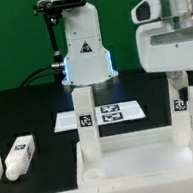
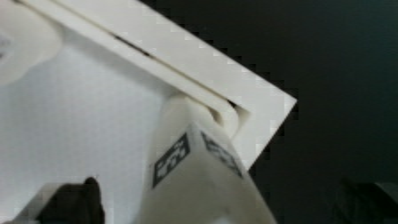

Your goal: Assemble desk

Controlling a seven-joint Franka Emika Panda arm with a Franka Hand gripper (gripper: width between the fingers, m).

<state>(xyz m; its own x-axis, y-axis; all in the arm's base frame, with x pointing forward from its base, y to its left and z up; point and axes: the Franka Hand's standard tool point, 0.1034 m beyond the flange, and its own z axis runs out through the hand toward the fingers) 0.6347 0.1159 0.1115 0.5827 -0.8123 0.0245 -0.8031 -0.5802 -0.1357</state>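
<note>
Nearest my camera lies the tabletop panel (image 1: 137, 171); directly beneath my gripper (image 1: 177, 82) a tagged leg (image 1: 178, 102) stands, apparently socketed. The fingers do not clamp it.

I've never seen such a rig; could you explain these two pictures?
One robot arm is building a white desk. The exterior view comes from a camera off the arm: its base stands at the back, its gripper hangs at that view's right. On the black table lie the tabletop, three upright legs in its corners, a loose leg and the marker board. The wrist view, from a camera on the arm, shows a tabletop corner with a leg. The gripper does not hold it.
</note>
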